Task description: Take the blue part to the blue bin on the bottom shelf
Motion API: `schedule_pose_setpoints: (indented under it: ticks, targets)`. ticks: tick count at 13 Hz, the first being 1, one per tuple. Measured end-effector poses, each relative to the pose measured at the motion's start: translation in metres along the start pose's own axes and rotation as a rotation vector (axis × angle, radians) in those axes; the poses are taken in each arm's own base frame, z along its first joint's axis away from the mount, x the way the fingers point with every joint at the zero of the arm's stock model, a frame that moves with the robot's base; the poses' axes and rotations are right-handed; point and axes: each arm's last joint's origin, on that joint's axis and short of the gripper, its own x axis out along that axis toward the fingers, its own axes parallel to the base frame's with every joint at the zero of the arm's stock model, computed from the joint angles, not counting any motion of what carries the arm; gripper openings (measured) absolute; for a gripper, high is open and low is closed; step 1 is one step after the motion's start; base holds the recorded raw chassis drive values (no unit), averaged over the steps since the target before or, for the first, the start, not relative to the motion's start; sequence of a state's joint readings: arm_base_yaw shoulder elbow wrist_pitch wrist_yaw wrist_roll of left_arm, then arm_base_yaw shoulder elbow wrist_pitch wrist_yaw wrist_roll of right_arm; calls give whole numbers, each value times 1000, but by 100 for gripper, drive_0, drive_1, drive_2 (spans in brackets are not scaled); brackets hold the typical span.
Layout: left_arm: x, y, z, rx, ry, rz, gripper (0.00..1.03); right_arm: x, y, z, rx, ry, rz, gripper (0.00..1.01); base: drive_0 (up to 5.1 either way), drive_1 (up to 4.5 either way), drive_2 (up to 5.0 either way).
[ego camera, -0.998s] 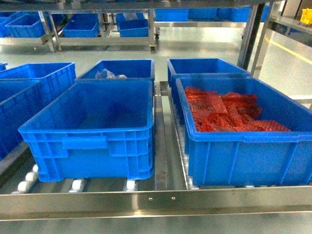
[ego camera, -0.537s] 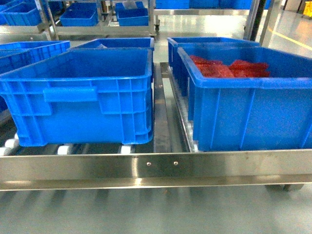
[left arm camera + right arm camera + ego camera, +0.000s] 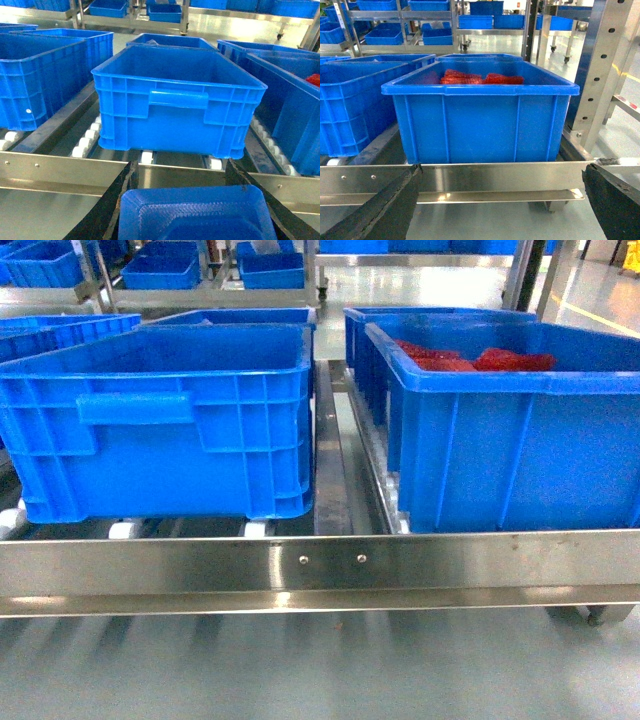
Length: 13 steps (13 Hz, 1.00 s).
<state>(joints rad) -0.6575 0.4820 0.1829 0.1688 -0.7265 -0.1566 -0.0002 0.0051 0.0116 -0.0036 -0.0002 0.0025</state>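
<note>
Blue part (image 3: 196,215) sits between left gripper (image 3: 182,200) fingers, held low, near side of blue bin (image 3: 177,102); prob. staged for drop-in. Bin empty, on bottom shelf (image 3: 320,565) rollers, handle facing near. Right gripper (image 3: 500,200) spread wide, nothing in it. To the right, second crate (image 3: 510,430) w/ red items; one part, two front crates.

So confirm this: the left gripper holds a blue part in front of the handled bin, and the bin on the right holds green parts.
Wrong in one respect: the parts in the right bin are red, not green, as the right wrist view shows. The left gripper does hold the blue part before the handled blue bin.
</note>
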Motion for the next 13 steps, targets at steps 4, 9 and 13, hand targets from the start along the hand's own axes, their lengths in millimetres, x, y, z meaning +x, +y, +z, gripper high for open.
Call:
schedule_pose_setpoints:
  ticks: [4, 9, 13]
  targets:
    - [0, 0, 0, 0, 0, 0, 43, 0, 0, 0, 0, 0, 0, 98, -498, 248, 248]
    - [0, 0, 0, 0, 0, -1, 43, 0, 0, 0, 0, 2, 0, 98, -498, 248, 248]
    - [0, 0, 0, 0, 0, -1, 43, 0, 0, 0, 0, 2, 0, 98, -498, 248, 248]
